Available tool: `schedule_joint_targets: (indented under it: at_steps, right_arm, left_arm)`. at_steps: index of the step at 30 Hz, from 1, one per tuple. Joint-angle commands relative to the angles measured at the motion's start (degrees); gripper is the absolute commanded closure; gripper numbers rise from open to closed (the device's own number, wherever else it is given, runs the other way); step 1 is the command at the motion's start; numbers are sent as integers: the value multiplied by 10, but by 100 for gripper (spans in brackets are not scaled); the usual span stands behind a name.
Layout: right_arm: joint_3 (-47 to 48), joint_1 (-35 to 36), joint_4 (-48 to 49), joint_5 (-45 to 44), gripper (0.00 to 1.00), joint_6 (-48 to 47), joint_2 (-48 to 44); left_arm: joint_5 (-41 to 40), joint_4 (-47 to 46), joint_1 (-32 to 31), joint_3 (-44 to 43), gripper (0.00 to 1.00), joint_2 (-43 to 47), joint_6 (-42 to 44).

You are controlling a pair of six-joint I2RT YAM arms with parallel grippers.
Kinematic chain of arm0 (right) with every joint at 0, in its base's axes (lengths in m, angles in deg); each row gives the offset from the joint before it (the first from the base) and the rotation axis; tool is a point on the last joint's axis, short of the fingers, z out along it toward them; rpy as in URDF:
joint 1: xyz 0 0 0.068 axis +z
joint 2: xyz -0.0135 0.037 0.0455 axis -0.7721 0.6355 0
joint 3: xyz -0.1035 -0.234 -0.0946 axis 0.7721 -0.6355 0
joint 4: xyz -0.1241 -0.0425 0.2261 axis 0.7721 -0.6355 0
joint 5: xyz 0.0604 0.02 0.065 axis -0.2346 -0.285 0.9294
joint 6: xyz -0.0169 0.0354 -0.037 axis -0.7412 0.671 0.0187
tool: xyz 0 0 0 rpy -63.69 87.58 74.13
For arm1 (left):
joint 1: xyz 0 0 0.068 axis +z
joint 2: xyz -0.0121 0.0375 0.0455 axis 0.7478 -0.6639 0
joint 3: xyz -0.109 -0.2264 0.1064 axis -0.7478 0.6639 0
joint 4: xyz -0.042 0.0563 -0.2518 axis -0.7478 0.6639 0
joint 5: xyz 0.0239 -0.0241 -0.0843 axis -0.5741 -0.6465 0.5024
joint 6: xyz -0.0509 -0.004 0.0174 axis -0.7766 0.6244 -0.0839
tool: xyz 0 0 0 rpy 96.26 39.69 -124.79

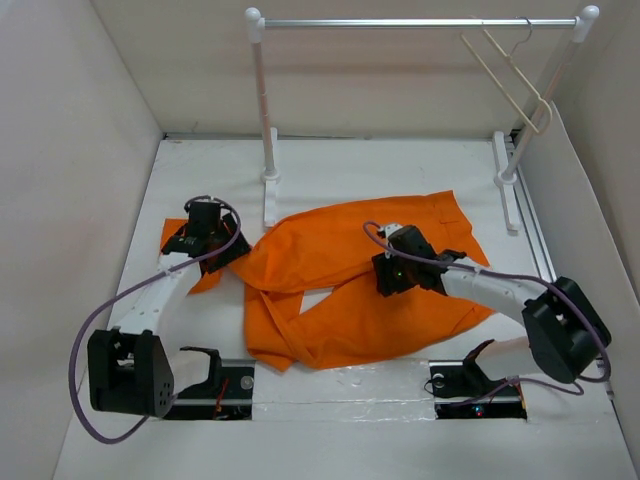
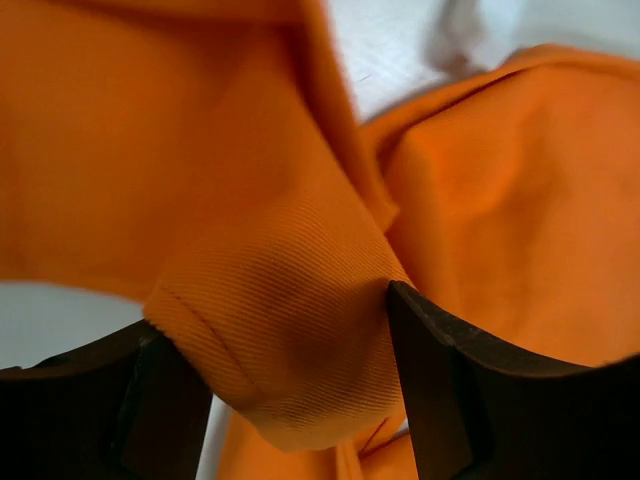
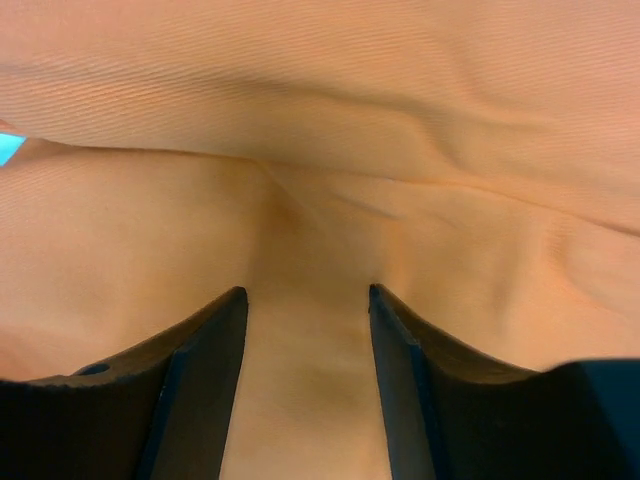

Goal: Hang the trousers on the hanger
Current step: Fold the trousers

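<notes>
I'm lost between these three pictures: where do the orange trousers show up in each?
Top external: the trousers lie crumpled mid-table.
Left wrist: their hemmed fold sits in the left gripper.
Right wrist: the cloth fills the frame behind the right gripper.
Shared landmark: both grippers, left and right, on the cloth from above.

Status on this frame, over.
Left tool open around trousers hem, right tool pinching mid-cloth. Trousers crumpled on table. Empty hanger hangs on rack, far right; nothing blocking.
</notes>
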State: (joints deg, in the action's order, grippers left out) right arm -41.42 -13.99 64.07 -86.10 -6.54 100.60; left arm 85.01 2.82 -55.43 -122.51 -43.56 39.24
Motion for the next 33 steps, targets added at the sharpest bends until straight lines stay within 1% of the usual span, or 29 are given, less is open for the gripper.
schedule_joint_targets:
  at_steps: [1, 2, 3, 4, 5, 7, 8, 10, 11, 13, 14, 15, 16, 17, 18, 20, 22, 24, 25, 26, 27, 28, 29, 30, 31, 32, 33]
  right_arm:
    - [25, -48, -23, -6, 50, -18, -73]
    - [32, -64, -32, -7, 68, -32, -81]
    - [43, -81, -42, -6, 83, -37, -88]
    - [62, -116, -49, -28, 97, -42, -94]
    - [69, -135, -57, -50, 100, -49, -95]
    - [73, -176, -52, -64, 100, -54, -96]
    - [77, -230, -54, -60, 88, -52, -95]
    - [73, -284, -45, -57, 60, -51, -97]
    - [65, -337, -31, -36, 35, -50, -98]
    - [54, -386, -12, -19, 24, -50, -91]
    - [51, -408, 0, 10, 19, -52, -76]
    - [52, -443, 4, 15, 17, -54, -65]
    - [54, -456, 8, 16, 16, -55, -52]
    - [56, -469, 15, 18, 12, -55, -40]
    - [60, -492, 18, 29, 11, -57, -12]
    - [63, -505, 27, 44, 8, -57, 18]
    - [61, -522, 31, 68, 8, -56, 62]
    - [53, -522, 48, 96, 8, -55, 83]
    - [37, -537, 74, 144, 11, -53, 110]
    - [37, -537, 74, 145, 11, -53, 110]
    - [33, -537, 77, 157, 15, -53, 119]
    - [23, -545, 89, 171, 22, -52, 131]
    - [17, -554, 98, 198, 33, -51, 132]
    - [11, -561, 104, 203, 49, -52, 130]
    - [-4, -569, 110, 208, 74, -53, 117]
    - [-9, -595, 109, 218, 97, -49, 110]
    - [-14, -622, 109, 232, 100, -49, 85]
  left_arm:
    - [-78, 26, 3, -24, 39, 66, -29]
    - [-93, 31, 3, -43, 39, 73, -38]
    - [-117, 36, 3, -54, 39, 83, -43]
    - [-127, 40, 3, -64, 39, 100, -48]
    - [-137, 42, 3, -84, 39, 106, -53]
    - [-155, 38, 3, -97, 40, 129, -55]
    - [-161, 38, 3, -109, 41, 133, -56]
    - [-174, 45, 3, -116, 41, 137, -55]
    - [-177, 47, 3, -115, 41, 136, -52]
    - [-178, 42, 3, -107, 41, 128, -41]
    - [-177, 40, 3, -98, 41, 124, -37]
    - [-181, 40, 3, -95, 42, 121, -32]
    - [-184, 35, 3, -89, 41, 116, -30]
    - [-187, 28, 3, -75, 41, 115, -29]
    - [-180, 21, 24, -70, 41, 114, -29]
    - [-170, -2, 41, -56, 31, 106, -33]
    - [-175, -16, 41, -50, 24, 87, -43]
    - [-166, -27, 47, -45, 23, 72, -55]
    - [-150, -41, 60, -44, 22, 50, -73]
    - [-137, -42, 61, -44, 22, 50, -73]
    - [-125, -57, 67, -44, 22, 43, -79]
    - [-120, -61, 73, -44, 22, 34, -82]
    - [-120, -65, 73, -51, 22, 32, -90]
    - [-119, -70, 73, -54, 23, 28, -92]
    - [-119, -74, 73, -55, 23, 27, -93]
    - [-121, -76, 73, -58, 23, 27, -94]
    - [-117, -78, 73, -61, 23, 22, -94]
